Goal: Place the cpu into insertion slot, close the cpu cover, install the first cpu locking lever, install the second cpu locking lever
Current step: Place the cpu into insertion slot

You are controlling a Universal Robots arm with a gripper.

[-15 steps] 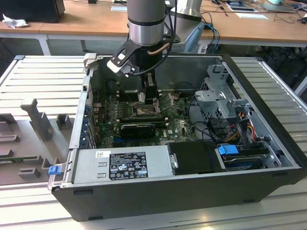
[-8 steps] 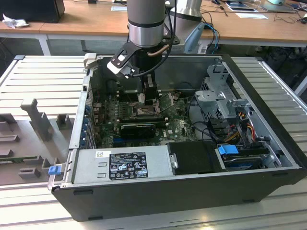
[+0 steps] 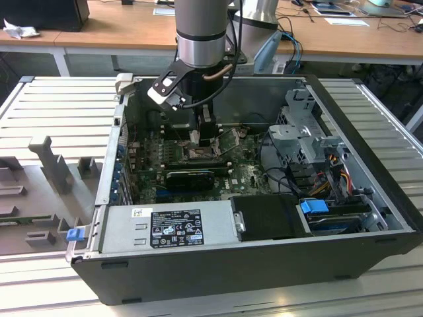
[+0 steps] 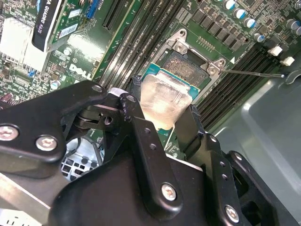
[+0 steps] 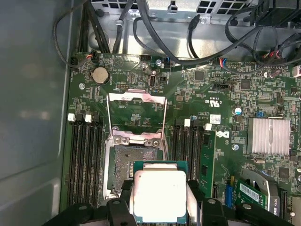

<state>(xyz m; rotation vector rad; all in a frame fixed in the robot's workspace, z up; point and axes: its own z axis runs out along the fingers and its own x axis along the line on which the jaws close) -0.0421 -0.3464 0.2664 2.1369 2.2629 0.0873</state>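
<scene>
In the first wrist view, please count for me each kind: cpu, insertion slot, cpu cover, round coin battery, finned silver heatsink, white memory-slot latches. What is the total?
cpu: 1
insertion slot: 1
cpu cover: 1
coin battery: 1
finned heatsink: 1
white memory-slot latches: 4
Total: 9

Grey cylindrical arm [image 3: 201, 20] with a silver band. Above the black pincer [image 4: 164, 101] sit a white-edged block [image 3: 163, 92] and a black cable [image 3: 221, 86]. Silver screws [image 4: 168, 191] stud its links.
</scene>
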